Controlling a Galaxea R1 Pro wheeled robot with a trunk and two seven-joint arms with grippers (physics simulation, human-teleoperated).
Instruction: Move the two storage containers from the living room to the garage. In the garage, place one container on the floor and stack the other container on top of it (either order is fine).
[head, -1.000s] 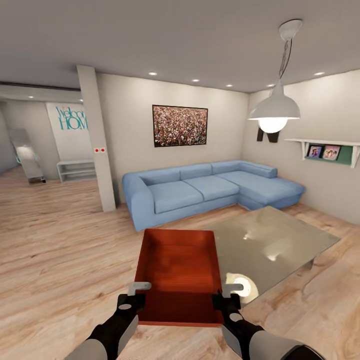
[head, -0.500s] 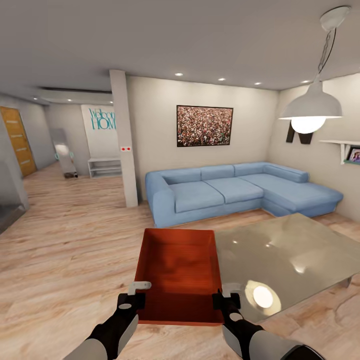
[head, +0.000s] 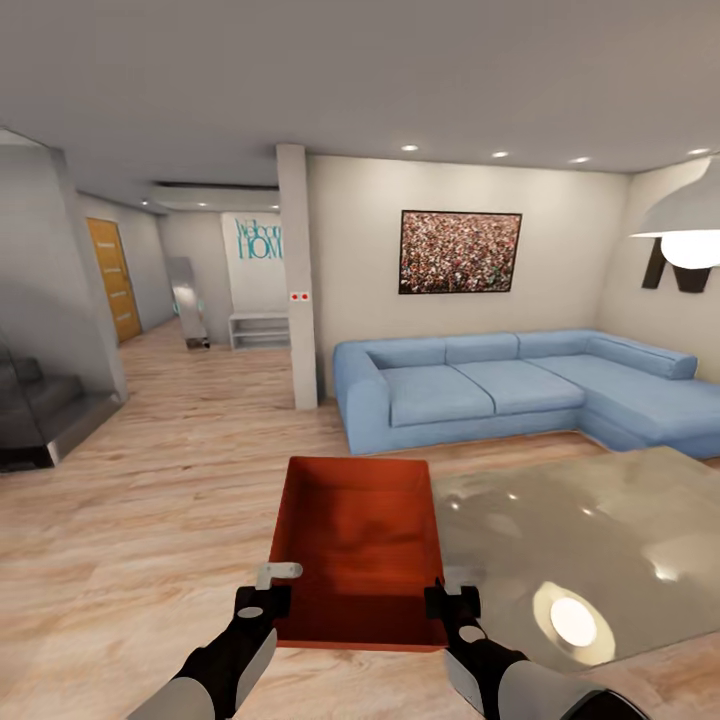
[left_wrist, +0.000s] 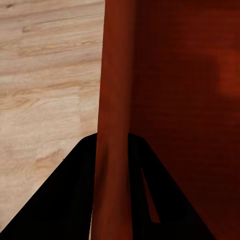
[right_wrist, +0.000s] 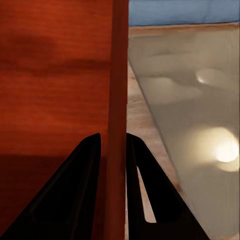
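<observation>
The storage container (head: 358, 545) is being carried, jaws clamped on both side walls; it should be kept level while the base is being turned.

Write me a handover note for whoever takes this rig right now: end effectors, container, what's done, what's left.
Left end effector: shut on the left wall of the orange-red open rectangular storage container.
Right end effector: shut on its right wall.
Container is held level in front of the trunk, above the light wood-plank floor, beside the glossy glass coffee table, blue corner sofa ahead.
Done: one container lifted.
Left: carry it to the garage, set it down, fetch and stack the second.
</observation>
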